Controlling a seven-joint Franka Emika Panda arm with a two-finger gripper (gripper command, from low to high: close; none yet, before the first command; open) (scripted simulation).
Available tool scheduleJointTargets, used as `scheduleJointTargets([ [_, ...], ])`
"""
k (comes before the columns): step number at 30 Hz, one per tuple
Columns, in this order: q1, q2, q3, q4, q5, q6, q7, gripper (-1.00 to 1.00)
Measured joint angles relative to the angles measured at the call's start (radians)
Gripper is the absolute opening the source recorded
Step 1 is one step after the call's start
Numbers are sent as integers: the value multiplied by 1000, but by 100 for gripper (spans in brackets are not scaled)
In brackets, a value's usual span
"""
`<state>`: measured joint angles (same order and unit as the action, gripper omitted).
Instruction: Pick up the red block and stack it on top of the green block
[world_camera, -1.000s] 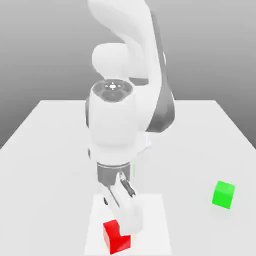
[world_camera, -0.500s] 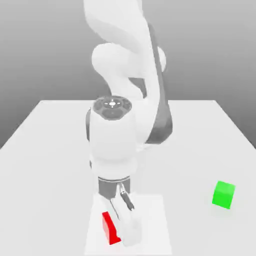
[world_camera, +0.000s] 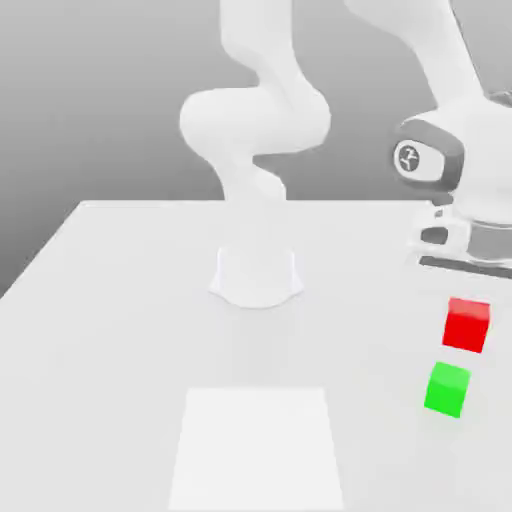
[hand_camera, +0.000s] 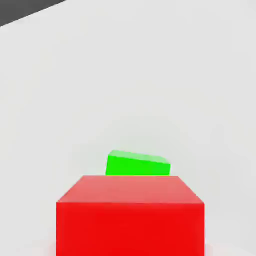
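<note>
The fingers are closed tight on the red block (world_camera: 467, 324), and they hold it up in the air at the exterior view's right. The red block hangs just under the arm's hand (world_camera: 470, 240), which is white with a grey band. Right below the red block sits the green block (world_camera: 447, 388). There is a small gap between the two blocks, so they do not touch. The green block rests flat on the white surface (world_camera: 120, 300). In the hand view, the red block (hand_camera: 130, 215) is big and close, and the green block (hand_camera: 137, 165) peeks out from behind it, lower down on the surface (hand_camera: 150, 75). The red block looks straight and not tipped. The white arm (world_camera: 250, 130) bends up from its round base (world_camera: 256, 275) in the middle of the surface, goes up high, and comes back down to the hand over the blocks. A flat white square (world_camera: 257, 445) lies on the surface near the front edge, well apart from the two blocks. Behind the surface the wall is plain grey.
</note>
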<state>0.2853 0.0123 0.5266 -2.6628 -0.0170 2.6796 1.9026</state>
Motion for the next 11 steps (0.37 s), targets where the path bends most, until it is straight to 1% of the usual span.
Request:
scheduleJointTargets([
  [1, -4, 18, -28, 1, -21, 15, 16, -100],
  [2, -41, 37, -51, 2, -44, 32, 32, -100],
  [3, -46, 58, -60, 3, -70, 49, 50, -100],
  [8, -4, 170, -130, 8, -208, 140, 150, -100],
  [9, 3, 182, -140, 8, -223, 150, 161, 100],
  [11, 3, 182, -140, 8, -223, 150, 161, 100],
])
